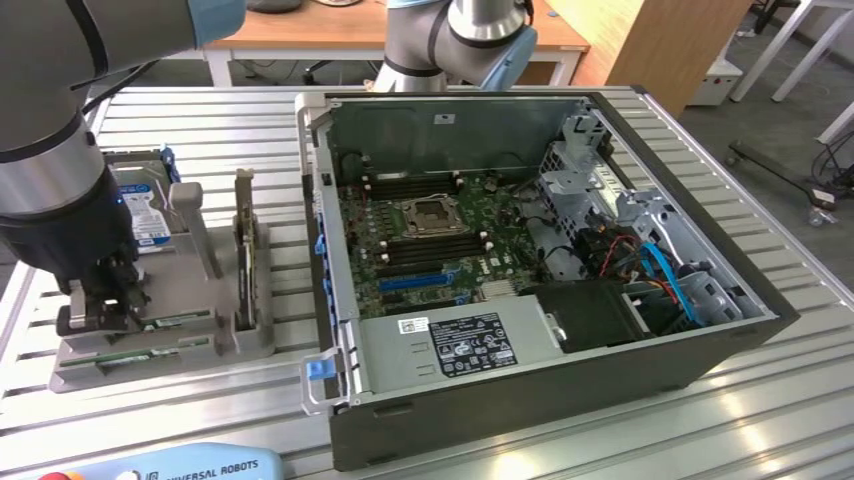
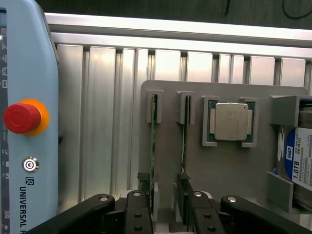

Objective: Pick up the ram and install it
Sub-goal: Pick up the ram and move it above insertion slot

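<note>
1. One arm [image 1: 54, 150] is down over the grey holder [image 2: 229, 170] at the exterior view's left. Its claw [image 2: 166, 204] hangs partly open — two black fingers [image 2: 134, 212], nothing gripped between them.
2. Two green sticks to count, each standing on edge in its own slot of the holder: the ram nearer the pendant [image 2: 153, 141] and the ram nearer the processor [image 2: 184, 141]. They run side by side, apart, not yet installed.
3. The claw sits right over one end of that pair; whether a finger touches either stick I cannot tell.
4. One square silver processor [image 2: 231, 122] lies flat in its pocket just beside the second stick. One hard drive [image 2: 298, 158] with a blue-and-white label sits in its bracket past it.
5. One teach pendant [image 2: 29, 122] lies on the ribbed metal surface [image 2: 97, 122] beside the holder — one red stop button [image 2: 20, 117] on it.
6. One open computer case [image 1: 534, 400] lies toward the exterior view's right, well apart from the claw, with its one motherboard [image 1: 427, 235] facing up.
</note>
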`<action>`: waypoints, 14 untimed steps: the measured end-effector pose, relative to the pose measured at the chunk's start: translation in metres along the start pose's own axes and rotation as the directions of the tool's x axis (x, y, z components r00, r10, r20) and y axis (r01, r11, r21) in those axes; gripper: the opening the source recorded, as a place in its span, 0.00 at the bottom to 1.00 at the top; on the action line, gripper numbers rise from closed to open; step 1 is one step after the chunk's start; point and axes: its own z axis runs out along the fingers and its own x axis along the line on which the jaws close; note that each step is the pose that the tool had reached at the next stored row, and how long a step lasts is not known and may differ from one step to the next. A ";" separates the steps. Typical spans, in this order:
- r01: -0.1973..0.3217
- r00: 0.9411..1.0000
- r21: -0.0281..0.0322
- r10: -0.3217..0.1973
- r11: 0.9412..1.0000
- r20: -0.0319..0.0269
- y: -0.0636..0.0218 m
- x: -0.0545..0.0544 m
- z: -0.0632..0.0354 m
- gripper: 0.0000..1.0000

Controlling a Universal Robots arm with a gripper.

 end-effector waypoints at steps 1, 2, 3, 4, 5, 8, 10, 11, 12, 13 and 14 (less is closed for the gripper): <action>0.000 1.000 0.000 0.000 1.000 0.000 0.0000 0.000 0.0012 0.35; 0.000 1.000 0.000 0.000 1.000 0.000 -0.0001 0.000 0.0024 0.35; 0.000 1.000 0.000 0.000 1.000 0.000 -0.0001 0.000 0.0037 0.35; 0.000 1.000 0.000 0.000 1.000 0.000 -0.0001 0.000 0.0050 0.35; 0.000 1.000 0.000 0.000 1.000 0.000 -0.0001 0.000 0.0063 0.35; 0.000 1.000 0.000 0.000 1.000 0.000 -0.0002 0.000 0.0093 0.35; 0.000 1.000 0.000 0.000 1.000 0.000 -0.0002 0.000 0.0093 0.35; 0.000 1.000 0.000 0.000 1.000 0.000 -0.0001 0.000 0.0093 0.35; 0.000 1.000 0.000 0.000 1.000 0.000 -0.0001 0.000 0.0095 0.35; 0.000 1.000 0.000 0.000 1.000 0.000 -0.0002 0.001 0.0096 0.35; 0.000 1.000 0.000 0.000 1.000 0.000 -0.0002 0.002 0.0095 0.35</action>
